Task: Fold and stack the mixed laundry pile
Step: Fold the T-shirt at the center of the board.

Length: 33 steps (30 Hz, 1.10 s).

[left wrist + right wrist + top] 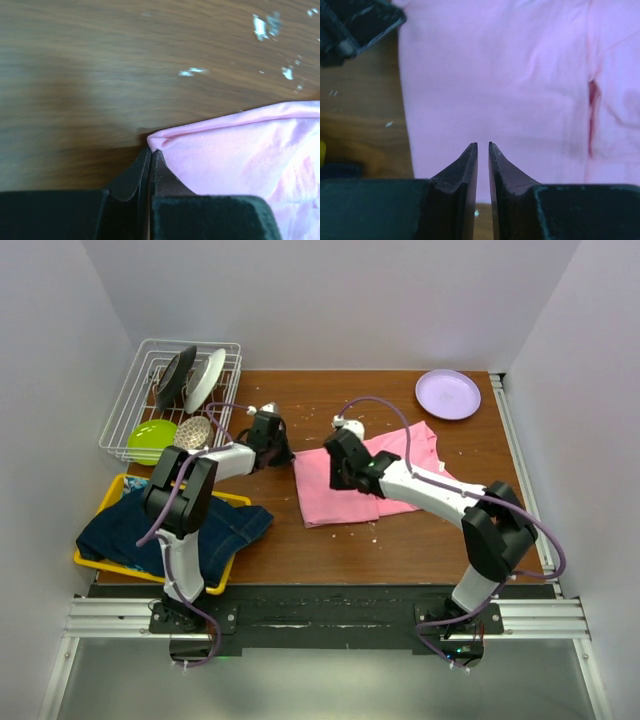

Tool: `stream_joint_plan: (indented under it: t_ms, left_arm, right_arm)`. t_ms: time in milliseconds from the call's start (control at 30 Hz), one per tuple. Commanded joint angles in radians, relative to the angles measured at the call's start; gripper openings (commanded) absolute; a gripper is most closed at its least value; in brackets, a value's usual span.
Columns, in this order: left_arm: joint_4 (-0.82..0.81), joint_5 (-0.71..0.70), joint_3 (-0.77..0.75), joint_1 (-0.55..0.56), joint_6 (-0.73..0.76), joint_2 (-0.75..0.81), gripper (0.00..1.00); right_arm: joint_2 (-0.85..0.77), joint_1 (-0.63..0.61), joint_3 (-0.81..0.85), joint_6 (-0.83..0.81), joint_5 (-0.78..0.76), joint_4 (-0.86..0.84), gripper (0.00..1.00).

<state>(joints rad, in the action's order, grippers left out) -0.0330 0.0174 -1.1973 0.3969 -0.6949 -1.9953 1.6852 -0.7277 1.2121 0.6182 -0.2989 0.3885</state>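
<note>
The pink T-shirt lies partly folded on the wooden table. My left gripper is at its far left corner; in the left wrist view the gripper is shut, with the puckered corner of the shirt pinched at its tips. My right gripper hovers over the shirt's left part; in the right wrist view the gripper shows only a thin slit, nothing between, above the shirt. The denim jacket lies in the tray, with a bit of turquoise cloth behind it. The grey garment is hidden.
The yellow tray sits at the near left. A wire dish rack with dishes and a green bowl stands at the far left. A purple plate is at the far right. White crumbs dot the table.
</note>
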Motion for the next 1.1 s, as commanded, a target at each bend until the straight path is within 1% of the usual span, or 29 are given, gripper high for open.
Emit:
stream_joint_plan:
  t_ms: [0,133,200,367,500,633,733,767,833,967,1067]
  left_arm:
    - [-0.011,-0.100,0.077,-0.015,-0.025,0.072,0.00]
    - [-0.013,-0.082,0.081,-0.020,-0.029,0.064,0.00]
    - [-0.019,-0.073,0.079,-0.021,-0.028,0.063,0.00]
    - [-0.018,-0.062,0.070,-0.021,-0.025,0.056,0.00]
    - [-0.013,-0.057,0.053,-0.021,-0.017,0.047,0.00]
    - [-0.007,-0.056,0.041,-0.021,-0.017,0.043,0.00]
    - [-0.007,-0.048,0.035,-0.023,-0.015,0.043,0.00]
    - [-0.007,-0.045,0.030,-0.023,-0.015,0.041,0.00]
    - [-0.005,-0.040,0.025,-0.023,-0.012,0.038,0.00]
    - [-0.002,-0.036,0.016,-0.023,-0.009,0.036,0.00]
    - [-0.004,-0.037,0.016,-0.023,-0.009,0.038,0.00]
  right_arm:
    - [0.010,-0.151,0.033,-0.002,-0.012,-0.016,0.15]
    - [0.082,-0.236,0.072,0.017,-0.045,-0.019,0.09]
    - [0.103,-0.260,0.078,0.023,-0.040,-0.034,0.09]
    - [0.171,-0.285,0.078,0.044,-0.039,-0.046,0.05]
    - [0.183,-0.297,0.021,0.063,-0.013,-0.076,0.04]
    - [0.188,-0.308,0.003,0.077,0.006,-0.083,0.03]
    - [0.172,-0.317,0.003,0.077,-0.031,-0.057,0.05]
    - [0.165,-0.322,0.003,0.068,-0.042,-0.051,0.08]
    - [0.136,-0.320,0.001,0.058,-0.060,-0.046,0.10]
    - [0.105,-0.329,0.029,0.037,-0.097,-0.011,0.22]
    - [0.088,-0.332,0.050,0.025,-0.124,0.006,0.23]
